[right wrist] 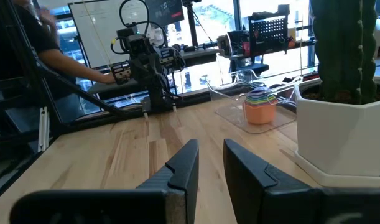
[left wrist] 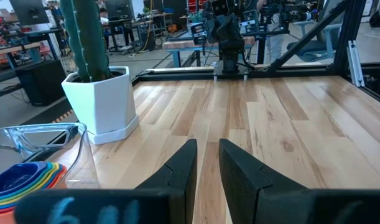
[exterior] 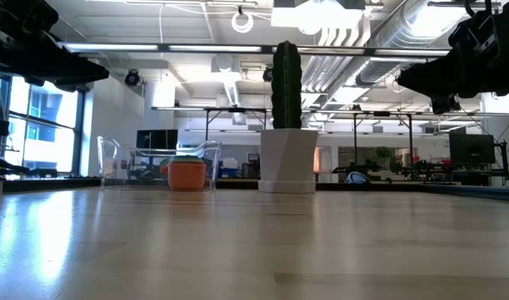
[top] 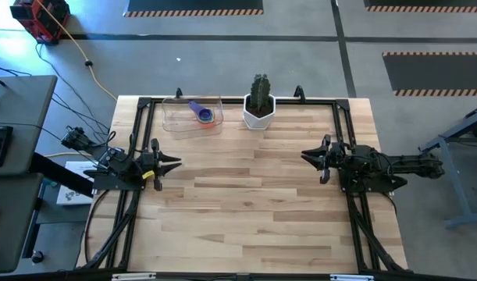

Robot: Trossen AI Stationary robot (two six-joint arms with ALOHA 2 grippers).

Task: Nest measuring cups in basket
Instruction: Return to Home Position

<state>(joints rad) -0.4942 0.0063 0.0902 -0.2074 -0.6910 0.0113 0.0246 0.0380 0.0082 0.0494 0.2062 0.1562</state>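
The measuring cups [top: 204,115] sit nested in one coloured stack inside the clear basket [top: 176,123] at the table's far left. The stack shows orange in the low view [exterior: 187,174], and its rainbow rims show in the right wrist view [right wrist: 260,104] and the left wrist view [left wrist: 22,182]. My left gripper [top: 176,163] waits at the table's left side, fingers slightly apart and empty [left wrist: 206,163]. My right gripper [top: 304,154] waits at the right side, also slightly open and empty [right wrist: 209,163].
A white hexagonal pot with a green cactus [top: 259,105] stands at the far edge, just right of the basket. A black metal frame [top: 341,125] runs along the table's left, right and far sides. Bare wooden tabletop [top: 246,203] lies between the arms. A person shows in the room behind the table [right wrist: 34,46].
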